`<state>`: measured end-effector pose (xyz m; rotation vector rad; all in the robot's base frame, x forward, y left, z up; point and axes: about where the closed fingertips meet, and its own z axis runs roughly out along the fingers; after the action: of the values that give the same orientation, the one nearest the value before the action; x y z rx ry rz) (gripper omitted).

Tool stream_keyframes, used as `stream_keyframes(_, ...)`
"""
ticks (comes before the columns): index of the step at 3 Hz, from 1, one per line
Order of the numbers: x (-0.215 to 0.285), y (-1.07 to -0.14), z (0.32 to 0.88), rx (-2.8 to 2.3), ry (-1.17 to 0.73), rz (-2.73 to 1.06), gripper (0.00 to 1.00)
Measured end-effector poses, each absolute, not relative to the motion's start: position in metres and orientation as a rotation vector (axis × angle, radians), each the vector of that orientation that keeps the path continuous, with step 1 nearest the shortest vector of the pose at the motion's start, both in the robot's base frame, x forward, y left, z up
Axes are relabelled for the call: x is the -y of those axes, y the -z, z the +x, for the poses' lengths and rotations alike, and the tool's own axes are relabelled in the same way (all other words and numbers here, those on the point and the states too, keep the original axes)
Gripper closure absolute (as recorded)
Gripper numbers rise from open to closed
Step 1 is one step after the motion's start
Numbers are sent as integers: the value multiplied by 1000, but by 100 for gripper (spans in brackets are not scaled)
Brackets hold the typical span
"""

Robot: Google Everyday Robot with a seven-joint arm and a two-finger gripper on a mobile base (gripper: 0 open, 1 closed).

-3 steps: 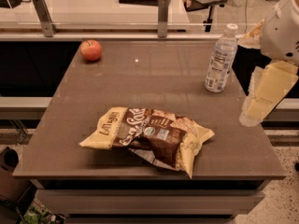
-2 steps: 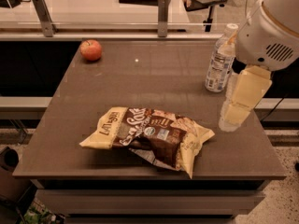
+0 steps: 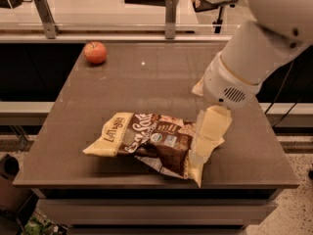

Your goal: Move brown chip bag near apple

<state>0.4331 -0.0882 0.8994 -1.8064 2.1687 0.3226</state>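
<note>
The brown chip bag (image 3: 151, 141) lies flat near the front of the table, with a dark brown centre, white lettering and pale yellow ends. The apple (image 3: 95, 52) sits at the table's far left corner, well away from the bag. My gripper (image 3: 201, 153) hangs from the white arm (image 3: 254, 53) and points down over the bag's right end, right at its edge. I cannot tell whether it touches the bag. The arm hides part of the table's right side.
The brown table (image 3: 146, 82) has a drop at its front edge (image 3: 156, 182). A glass rail with metal posts (image 3: 169, 16) runs along the back. A dark gap separates the table from a ledge on the left (image 3: 24, 106).
The arm has swung left and down from the table's right side, bringing the gripper over the bag's right end. It now hides the water bottle. The bag and apple have not moved.
</note>
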Motion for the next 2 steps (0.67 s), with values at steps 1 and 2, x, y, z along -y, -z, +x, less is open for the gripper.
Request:
stream_keyframes(1, 61, -861, 429, -2140, -452, -1798, 0)
stream_keyframes(2, 38, -847, 421, -2107, -506, -1797, 13)
